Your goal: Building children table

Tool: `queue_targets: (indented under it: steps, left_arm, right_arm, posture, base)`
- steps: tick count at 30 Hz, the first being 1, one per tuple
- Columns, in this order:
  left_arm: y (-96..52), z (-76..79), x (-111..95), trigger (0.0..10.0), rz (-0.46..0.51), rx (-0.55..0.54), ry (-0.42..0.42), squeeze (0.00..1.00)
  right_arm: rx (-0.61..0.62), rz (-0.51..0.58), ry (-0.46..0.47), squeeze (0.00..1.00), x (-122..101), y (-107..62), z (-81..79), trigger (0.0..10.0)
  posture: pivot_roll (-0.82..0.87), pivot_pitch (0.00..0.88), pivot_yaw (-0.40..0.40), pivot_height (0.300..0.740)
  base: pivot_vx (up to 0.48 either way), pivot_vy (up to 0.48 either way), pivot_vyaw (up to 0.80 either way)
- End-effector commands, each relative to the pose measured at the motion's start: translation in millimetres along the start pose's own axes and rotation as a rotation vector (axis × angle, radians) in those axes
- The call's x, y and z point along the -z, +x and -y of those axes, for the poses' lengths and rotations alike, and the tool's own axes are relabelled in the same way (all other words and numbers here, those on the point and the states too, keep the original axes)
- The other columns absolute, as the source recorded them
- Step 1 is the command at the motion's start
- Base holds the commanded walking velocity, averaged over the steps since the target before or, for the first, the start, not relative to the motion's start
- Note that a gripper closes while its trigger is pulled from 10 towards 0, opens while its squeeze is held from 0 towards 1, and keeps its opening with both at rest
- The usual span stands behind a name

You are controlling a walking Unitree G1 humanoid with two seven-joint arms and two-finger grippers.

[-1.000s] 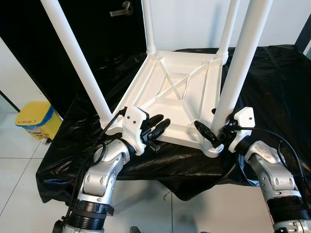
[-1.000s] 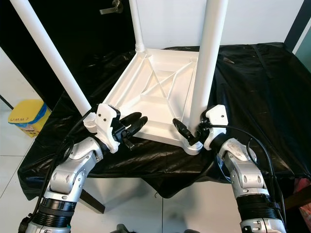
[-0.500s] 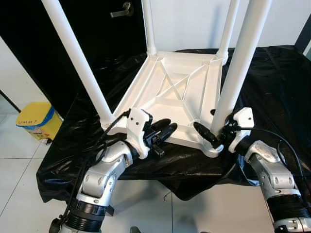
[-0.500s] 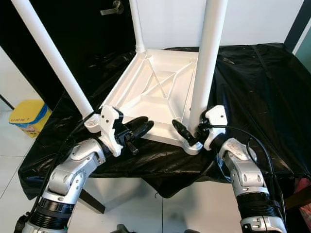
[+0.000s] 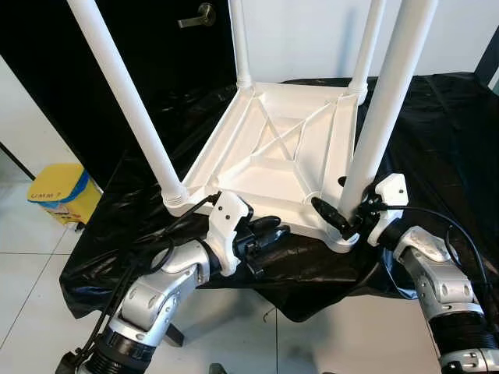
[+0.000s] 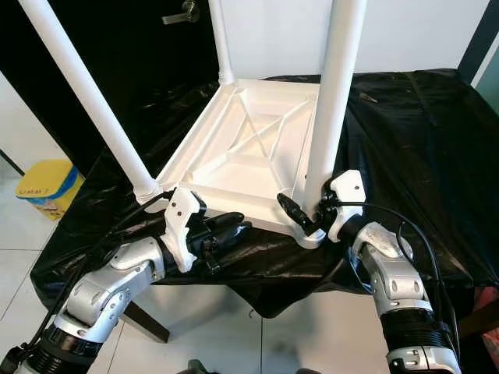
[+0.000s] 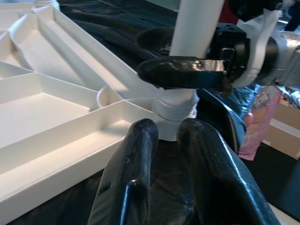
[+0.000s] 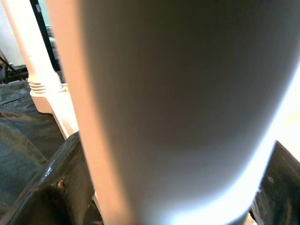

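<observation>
Our right gripper (image 5: pixel 341 220) fingers pinch the near-right leg (image 5: pixel 382 117) of the upturned white table (image 5: pixel 273 156); at 8 o'clock, our left gripper (image 5: pixel 273 231) fingers sit nearly pressed together.

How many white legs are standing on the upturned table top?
4. Near left leg at the left front corner; near right leg, held by the right gripper; far left leg; far right leg. None seems hidden.

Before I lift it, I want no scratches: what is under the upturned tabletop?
A black sheet lies under the tabletop, draping over the edges. What supports the sheet beneath is covered.
</observation>
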State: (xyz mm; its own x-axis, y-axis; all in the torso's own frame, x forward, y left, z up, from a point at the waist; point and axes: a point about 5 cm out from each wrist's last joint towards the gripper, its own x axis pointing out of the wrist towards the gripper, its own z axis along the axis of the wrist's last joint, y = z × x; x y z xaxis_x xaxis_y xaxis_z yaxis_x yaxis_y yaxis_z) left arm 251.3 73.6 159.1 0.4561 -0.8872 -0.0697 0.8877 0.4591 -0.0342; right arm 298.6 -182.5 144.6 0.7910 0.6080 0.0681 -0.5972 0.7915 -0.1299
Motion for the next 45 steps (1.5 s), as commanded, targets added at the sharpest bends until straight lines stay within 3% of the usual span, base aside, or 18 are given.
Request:
queue_targets:
  steps: [1,7,8,9,10,12,17,21,26,27,30,36,37,39,43,45]
  left_arm:
    - [-3.7,17.2,-1,10.0,-0.006,0.337,0.012,0.0]
    - [-3.1,16.1,-2,10.0,-0.015,0.325,0.018,0.0]
    - [-2.6,15.4,-2,10.0,-0.016,0.321,0.02,0.0]
    - [-2.3,14.9,-2,10.0,-0.017,0.318,0.02,0.0]
    - [-1.3,13.9,-2,10.0,-0.014,0.309,0.022,0.0]
    - [0.2,13.1,-3,10.0,-0.009,0.299,0.026,0.0]
    - [4.3,11.6,-2,10.0,-0.004,0.277,0.031,0.0]
    - [15.8,8.8,0,10.0,0.036,0.205,0.068,0.0]
    - [19.6,6.8,1,10.0,0.05,0.172,0.088,0.0]
    - [23.4,8.6,3,10.0,0.065,0.159,0.099,0.0]
    - [23.4,8.6,3,10.0,0.065,0.159,0.099,0.0]
    - [27.2,14.9,8,10.0,0.089,0.167,0.094,0.0]
    - [27.6,16.1,7,10.0,0.093,0.183,0.08,0.0]
    - [26.0,16.5,7,10.0,0.099,0.219,0.057,0.0]
    - [24.0,15.3,7,10.0,0.099,0.234,0.059,0.0]
    - [24.0,15.3,7,10.0,0.099,0.234,0.059,0.0]
  right_arm:
    - [-0.013,0.005,-0.003,0.0,0,1.4,-1.1,10.0]
    - [-0.02,-0.005,-0.004,0.0,3,0.9,-2.6,9.7]
    - [-0.019,-0.016,-0.005,0.0,6,0.7,-2.6,3.3]
    - [-0.018,-0.023,-0.005,0.0,7,0.7,-2.5,3.3]
    - [-0.013,-0.033,-0.006,0.0,10,0.7,-2.1,0.4]
    - [-0.004,-0.042,-0.006,0.0,13,0.7,-1.5,0.0]
    - [0.018,-0.056,-0.005,0.0,17,1.1,-0.1,0.0]
    - [0.105,-0.06,-0.008,0.0,19,3.8,2.2,0.0]
    - [0.167,-0.067,-0.005,0.0,21,4.9,0.6,0.0]
    - [0.243,-0.076,-0.008,0.0,24,4.7,-1.4,3.5]
    - [0.243,-0.076,-0.008,0.0,24,4.7,-1.4,3.5]
    - [0.363,-0.045,0.051,0.0,26,4.3,-15.7,3.5]
    - [0.465,-0.048,0.086,0.0,29,3.7,-23.5,10.0]
    - [0.655,-0.06,0.144,0.0,33,1.6,-35.9,10.0]
    - [0.774,-0.079,0.173,0.0,35,0.6,-42.9,10.0]
    - [0.774,-0.079,0.173,0.0,35,0.6,-42.9,10.0]
  posture:
    - [-0.16,0.019,0.068,0.74]
    - [-0.16,0.019,0.066,0.74]
    - [-0.16,0.018,0.067,0.74]
    - [-0.16,0.019,0.067,0.74]
    - [-0.16,0.019,0.068,0.74]
    - [-0.16,0.02,0.07,0.74]
    - [-0.17,0.022,0.072,0.74]
    - [-0.18,0.022,0.074,0.74]
    - [-0.18,0.027,0.072,0.74]
    - [-0.19,0.025,0.074,0.74]
    - [-0.19,0.025,0.074,0.74]
    - [-0.2,0.027,0.078,0.74]
    - [-0.2,0.029,0.073,0.74]
    - [-0.2,0.033,0.068,0.74]
    - [-0.2,0.035,0.064,0.74]
    - [-0.2,0.035,0.064,0.74]
  base:
    - [0.0,0.0,0.0]
    - [0.0,0.0,0.0]
    - [0.0,0.0,0.0]
    - [0.0,0.0,0.0]
    - [0.0,0.0,0.0]
    - [0.0,0.0,0.0]
    - [0.0,0.0,0.0]
    - [0.0,0.0,0.0]
    - [0.0,0.0,0.0]
    - [0.0,0.0,0.0]
    - [0.0,0.0,0.0]
    - [0.0,0.0,0.0]
    - [0.0,0.0,0.0]
    - [0.0,0.0,0.0]
    - [0.0,0.0,0.0]
    - [0.0,0.0,0.0]
